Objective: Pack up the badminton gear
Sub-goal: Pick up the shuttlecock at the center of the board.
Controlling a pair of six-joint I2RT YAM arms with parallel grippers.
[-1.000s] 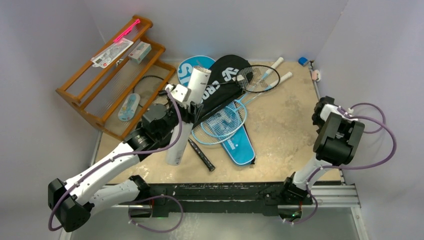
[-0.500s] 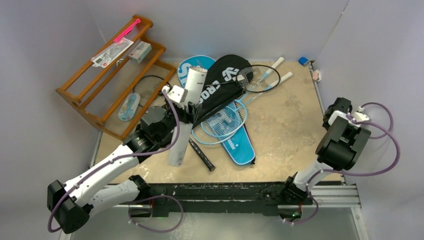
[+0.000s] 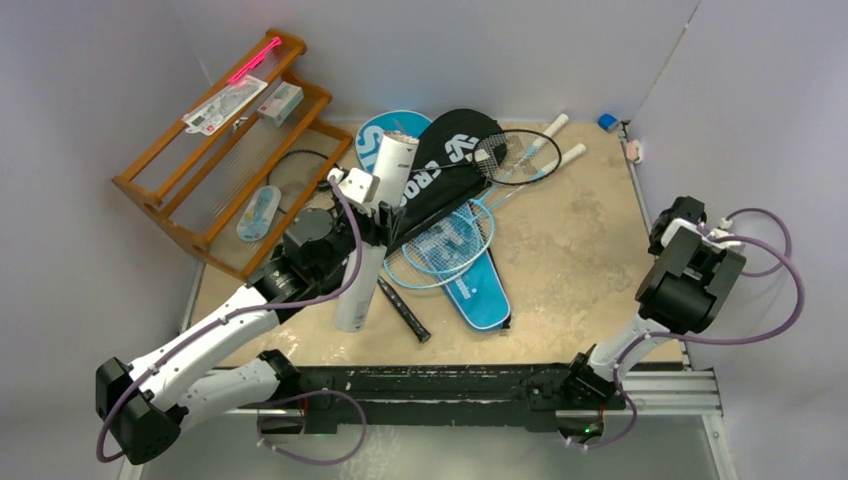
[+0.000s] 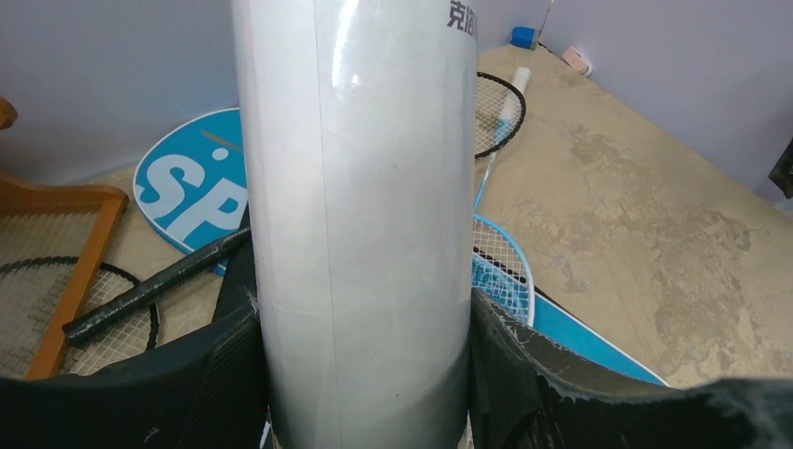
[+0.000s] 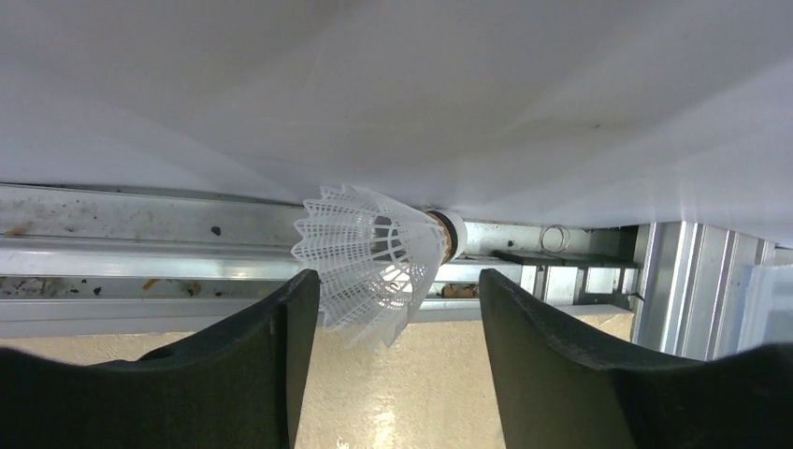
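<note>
My left gripper (image 3: pixel 372 215) is shut on the long white tube (image 3: pixel 390 165) and holds it tilted over the pile; the tube fills the left wrist view (image 4: pixel 360 206). Under it lie the black "CROSSWAY" cover (image 3: pixel 452 150), the blue "SPORT" cover (image 3: pixel 482 288), a light-blue racket (image 3: pixel 445 240) and a black racket (image 3: pixel 515 155). My right gripper (image 3: pixel 682 212) is open at the table's right edge. In the right wrist view a white shuttlecock (image 5: pixel 374 248) lies just beyond the open fingers (image 5: pixel 388 299), nearer the left finger, against the metal rail.
The wooden rack (image 3: pixel 200 170) stands at the back left with packaged items (image 3: pixel 225 105) and a pink stick (image 3: pixel 252 60); another black racket head (image 3: pixel 295 172) lies against it. A black handle (image 3: pixel 402 310) lies near the front. The wall and aluminium rail (image 5: pixel 140 234) are close to my right gripper.
My right arm has swung further right and down toward the table's right edge. My left gripper has stayed in place with the tube still in it.
</note>
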